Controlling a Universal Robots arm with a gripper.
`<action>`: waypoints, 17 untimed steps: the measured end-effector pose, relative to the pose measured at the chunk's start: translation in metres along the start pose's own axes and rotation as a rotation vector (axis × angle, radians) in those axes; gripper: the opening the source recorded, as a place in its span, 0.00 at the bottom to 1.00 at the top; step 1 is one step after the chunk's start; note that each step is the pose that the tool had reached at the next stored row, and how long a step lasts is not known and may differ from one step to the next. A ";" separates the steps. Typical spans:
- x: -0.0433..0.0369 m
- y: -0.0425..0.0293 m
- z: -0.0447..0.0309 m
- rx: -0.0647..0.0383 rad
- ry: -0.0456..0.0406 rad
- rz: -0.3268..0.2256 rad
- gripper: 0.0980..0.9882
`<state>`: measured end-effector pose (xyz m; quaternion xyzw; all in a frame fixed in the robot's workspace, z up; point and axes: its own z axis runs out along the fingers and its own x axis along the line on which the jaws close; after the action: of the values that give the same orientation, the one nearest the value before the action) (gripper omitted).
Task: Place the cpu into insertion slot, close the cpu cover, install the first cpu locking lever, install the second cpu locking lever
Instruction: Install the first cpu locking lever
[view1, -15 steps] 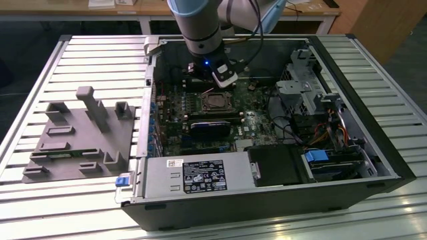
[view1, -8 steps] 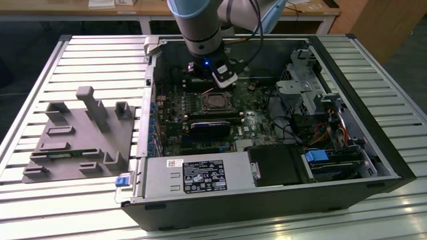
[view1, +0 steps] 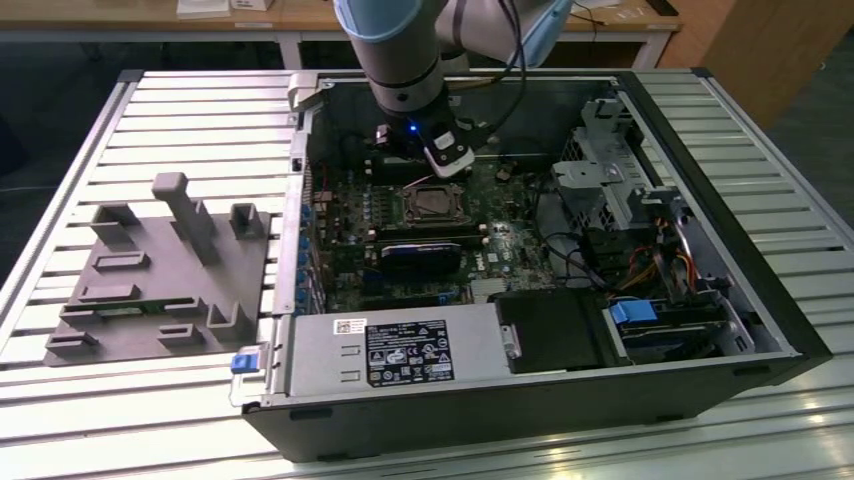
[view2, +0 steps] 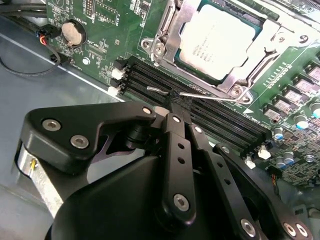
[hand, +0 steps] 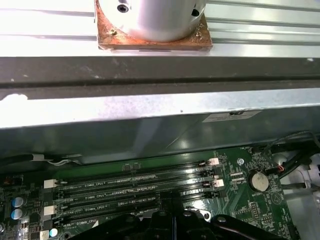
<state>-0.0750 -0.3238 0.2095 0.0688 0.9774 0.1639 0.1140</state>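
Arm (view1: 400, 60) pointed down into computer case (view1: 534, 405) | fingers (view2: 176, 145) closed, empty, just above locking lever (view2: 210, 96) beside cpu (view2: 217, 40)

Fig. View from my remote station: a robotics lab or workshop. A ribbed metal table (view1: 174, 110) carries an opened desktop computer case (view1: 534, 410) and a grey fixture plate (view1: 134, 290). The robot arm (view1: 398, 60) reaches into the case. Wooden tables (view1: 134, 22) stand behind.

You have a slatted metal table (view1: 174, 110) carrying two items: an open computer case (view1: 400, 425) lying on its side, and a grey plastic fixture plate (view1: 140, 290) just beside it, on the exterior view's left
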 end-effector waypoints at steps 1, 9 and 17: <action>0.0002 -0.0003 0.0009 0.000 0.0000 0.000 0.01; 0.0009 -0.0016 0.0044 0.009 -0.0152 0.042 0.01; 0.0019 -0.0002 0.0074 0.024 -0.0405 0.111 0.01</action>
<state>-0.0751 -0.3214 0.2022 0.1275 0.9715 0.1567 0.1237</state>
